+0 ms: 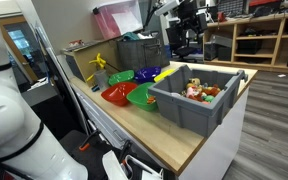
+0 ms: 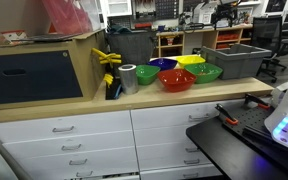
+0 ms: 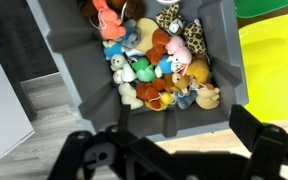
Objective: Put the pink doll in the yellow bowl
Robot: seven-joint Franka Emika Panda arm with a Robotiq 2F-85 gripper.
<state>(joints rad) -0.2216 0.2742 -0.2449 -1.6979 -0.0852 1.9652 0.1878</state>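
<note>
In the wrist view I look down into a grey bin holding several small plush toys. A pink doll lies in the middle of the pile, partly among other toys. My gripper hovers above the bin's near wall, open and empty, with its dark fingers spread wide. The yellow bowl sits just right of the bin; it also shows in both exterior views. The gripper shows in both exterior views.
The bin stands at the counter's end. Beside it are a red bowl, green bowls, a blue bowl, a metal cup and a yellow stick-like object.
</note>
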